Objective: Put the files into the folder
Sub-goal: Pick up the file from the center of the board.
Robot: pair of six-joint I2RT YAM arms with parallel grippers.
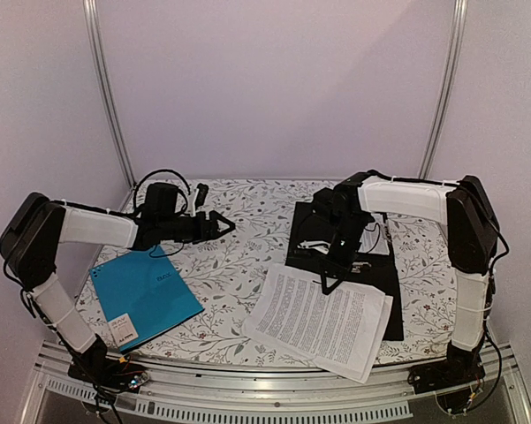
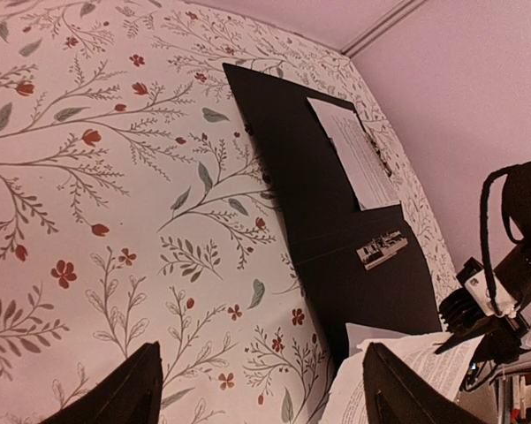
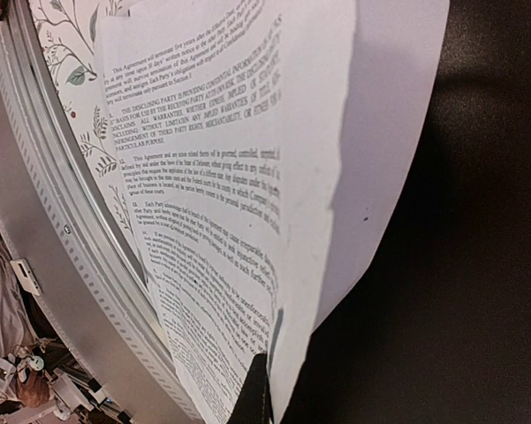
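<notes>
Teal folder (image 1: pixel 146 296) near empty, gaping left pincer (image 1: pixel 226 224); right pincer (image 1: pixel 329 281) closed against files (image 1: pixel 322 320)

"This Agreement" on the files (image 3: pixel 230 132)

Left arm (image 1: pixel 88 228) stretched toward centre, left gripper (image 1: pixel 219 224) jaws wide apart, right arm (image 1: pixel 406 199) bent downward, right gripper (image 1: pixel 329 281) closed

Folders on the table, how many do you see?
2: a teal-blue folder at the near left, and a black folder lying open at the right, partly under the printed sheets.
</notes>
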